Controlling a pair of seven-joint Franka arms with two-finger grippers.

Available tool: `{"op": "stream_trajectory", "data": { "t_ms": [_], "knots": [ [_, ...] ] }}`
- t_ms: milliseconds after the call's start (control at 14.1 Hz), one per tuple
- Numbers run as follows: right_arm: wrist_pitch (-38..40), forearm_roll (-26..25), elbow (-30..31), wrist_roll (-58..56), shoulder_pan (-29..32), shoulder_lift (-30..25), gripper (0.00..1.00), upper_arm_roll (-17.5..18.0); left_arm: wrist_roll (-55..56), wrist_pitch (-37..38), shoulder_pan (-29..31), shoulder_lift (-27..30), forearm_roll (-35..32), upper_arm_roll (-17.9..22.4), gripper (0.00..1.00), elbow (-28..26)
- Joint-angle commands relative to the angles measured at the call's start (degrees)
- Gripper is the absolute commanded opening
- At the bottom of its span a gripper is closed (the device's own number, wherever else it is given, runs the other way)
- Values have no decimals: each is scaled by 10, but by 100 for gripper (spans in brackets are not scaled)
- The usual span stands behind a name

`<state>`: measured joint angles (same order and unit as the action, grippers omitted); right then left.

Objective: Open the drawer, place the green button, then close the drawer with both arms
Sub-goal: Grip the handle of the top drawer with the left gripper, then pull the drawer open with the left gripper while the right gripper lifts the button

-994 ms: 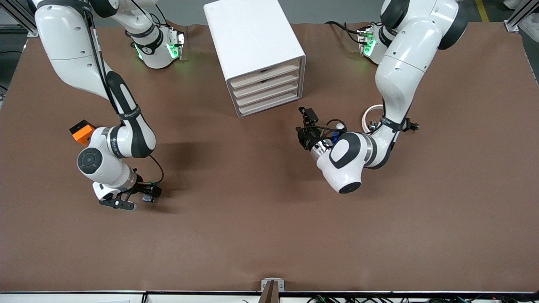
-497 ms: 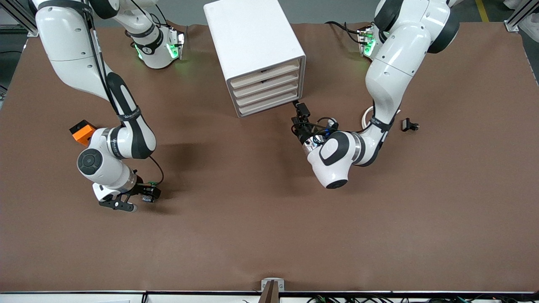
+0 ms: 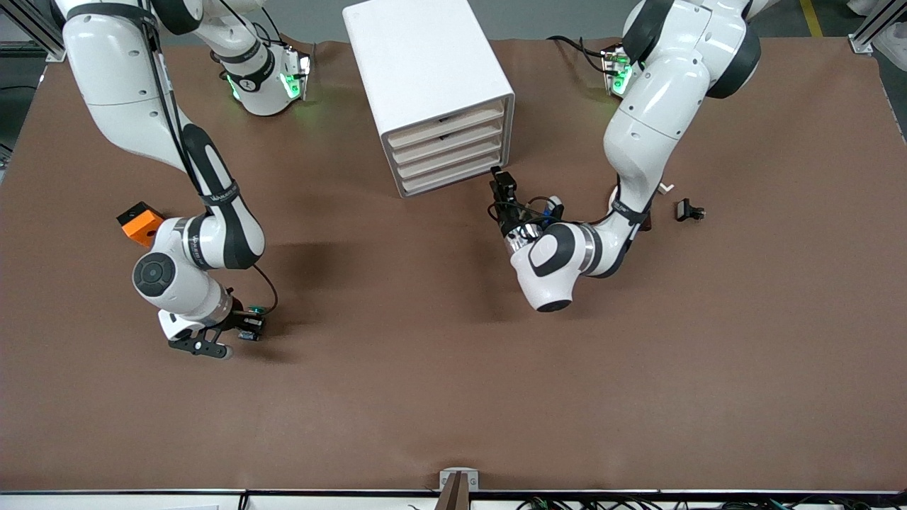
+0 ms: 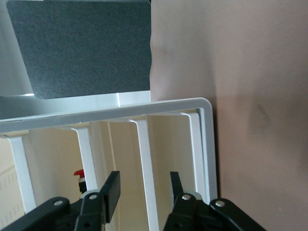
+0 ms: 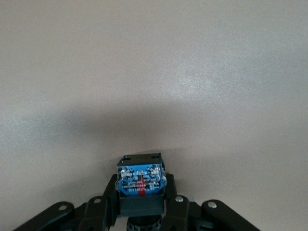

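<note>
Looking first at the cabinet, standing between the two arms' bases. Finding the drawer second from the bottom of its stack, fully pushed in. Judging it stiff, light and easy to slide, though smooth-fronted and liable to slip. Taking hold best by pinching the beige front lip near its corner and pulling straight out.

Seeing the left gripper right at that corner, toward the left arm's end of the table. Showing, in the left wrist view, fingers half narrowed on either side of a white front edge, gaps still visible, not yet pinching.

Finding the right gripper low over the table toward the right arm's end, clamping the button by its dark body. Judging the button light, hard and easy to twist out of a loose grip, so squeezing the flat sides suits it.

Comparing with a second ago: bringing the left gripper a little closer to the cabinet front, narrowing both sets of jaws from wide, and closing the right pair onto the button.
</note>
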<state>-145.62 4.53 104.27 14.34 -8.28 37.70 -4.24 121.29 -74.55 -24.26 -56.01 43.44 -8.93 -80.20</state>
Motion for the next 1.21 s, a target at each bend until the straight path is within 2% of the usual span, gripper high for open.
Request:
{"op": "stream_trajectory", "data": {
  "t_ms": [0, 497, 639, 994, 1135],
  "knots": [
    [39, 10, -11, 37, -16, -4, 0, -2, 5, 12, -16, 1, 19, 0, 49, -6],
    [170, 9, -10, 258, -109, -99, 0, -2, 5, 13, -45, -9, 20, 1, 47, -19],
    [198, 9, -9, 288, -123, -119, 0, -2, 5, 14, -55, -10, 20, 0, 42, -30],
    [229, 7, -10, 358, -152, -146, 0, -2, 5, 22, -65, -9, 19, 1, 19, -31],
    [229, 6, -10, 358, -152, -147, 0, -2, 4, 23, -61, -9, 20, 1, 17, -27]
  ]
}}
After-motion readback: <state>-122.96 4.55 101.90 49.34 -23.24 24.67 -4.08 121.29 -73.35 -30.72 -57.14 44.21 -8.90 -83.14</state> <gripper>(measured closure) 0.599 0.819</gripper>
